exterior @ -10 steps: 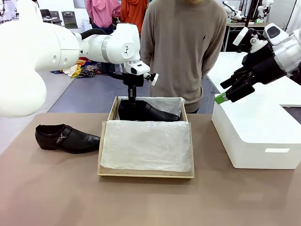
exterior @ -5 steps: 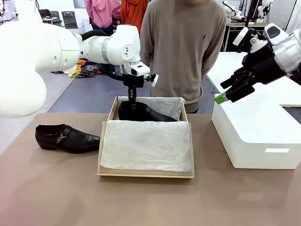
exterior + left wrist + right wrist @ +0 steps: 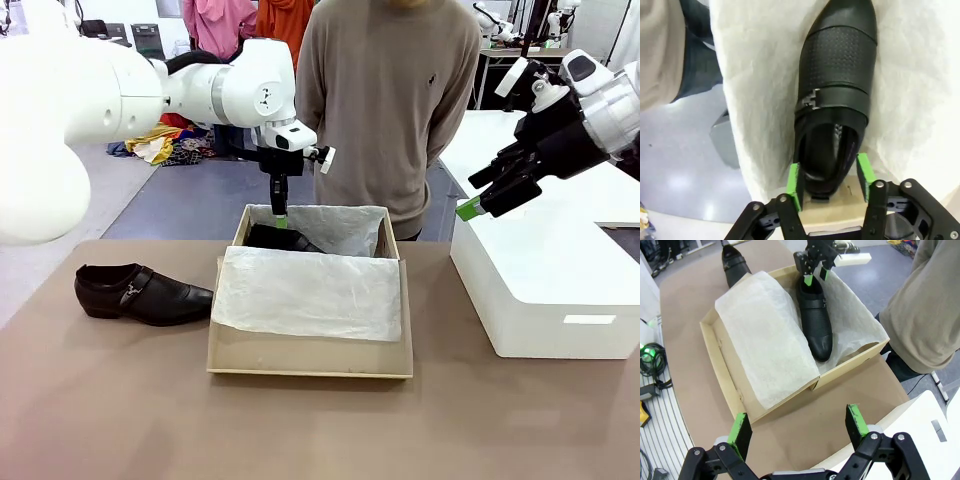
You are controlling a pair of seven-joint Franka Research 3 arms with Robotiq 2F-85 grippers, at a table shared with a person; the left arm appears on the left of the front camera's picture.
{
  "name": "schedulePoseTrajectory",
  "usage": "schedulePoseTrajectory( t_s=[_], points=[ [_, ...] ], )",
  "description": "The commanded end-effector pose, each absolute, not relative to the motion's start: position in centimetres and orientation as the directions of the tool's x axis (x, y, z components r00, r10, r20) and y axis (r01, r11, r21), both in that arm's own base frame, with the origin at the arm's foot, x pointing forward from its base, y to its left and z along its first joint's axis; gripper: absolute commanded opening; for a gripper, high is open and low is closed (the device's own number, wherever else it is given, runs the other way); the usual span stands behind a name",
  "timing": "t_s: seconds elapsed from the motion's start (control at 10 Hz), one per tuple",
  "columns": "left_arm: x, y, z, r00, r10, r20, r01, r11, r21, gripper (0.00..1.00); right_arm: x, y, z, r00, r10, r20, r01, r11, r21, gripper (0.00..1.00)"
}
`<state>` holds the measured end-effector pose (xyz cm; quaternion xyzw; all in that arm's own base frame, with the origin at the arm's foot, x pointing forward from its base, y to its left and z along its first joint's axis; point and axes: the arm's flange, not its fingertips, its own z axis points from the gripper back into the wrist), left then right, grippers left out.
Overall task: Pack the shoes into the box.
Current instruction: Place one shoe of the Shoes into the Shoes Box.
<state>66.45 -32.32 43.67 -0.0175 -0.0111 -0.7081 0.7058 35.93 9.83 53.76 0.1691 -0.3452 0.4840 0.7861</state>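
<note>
One glossy black shoe lies in the back part of the tan box, on white tissue paper, its toe toward the picture's right. My left gripper hovers just above its heel, open, with its green pads to either side and apart from the leather. The other shoe rests on the table left of the box. High at the right, my right gripper is open and holds nothing.
A sheet of tissue paper covers the front half of the box. A large white block stands at the right on the table. A person stands close behind the box at the far edge.
My left gripper has let go of the shoe and risen a little. The shoe has dropped lower into the box, and the tissue sheet shifted slightly back. The right arm has not moved.
</note>
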Motion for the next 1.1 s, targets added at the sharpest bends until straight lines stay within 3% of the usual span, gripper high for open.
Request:
schedulePoseTrajectory(
  t_s=[0.0, 0.5, 1.0],
  points=[
    [65.7, -31.2, 45.8, 0.041, -0.999, 0.017, 0.998, 0.040, -0.041, 1.00, 36.2, 9.8, 53.7, 0.276, 0.637, 0.720, -0.886, 0.459, -0.067, 1.00],
    [64.8, -25.8, 51.4, 0.048, -0.998, 0.044, 0.998, 0.047, -0.036, 1.00, 36.2, 9.8, 53.7, 0.276, 0.637, 0.720, -0.886, 0.459, -0.067, 1.00],
    [65.6, -27.6, 49.5, 0.064, -0.998, 0.009, 0.997, 0.064, -0.034, 1.00, 36.2, 9.8, 53.7, 0.276, 0.637, 0.720, -0.886, 0.459, -0.067, 1.00]
  ],
)
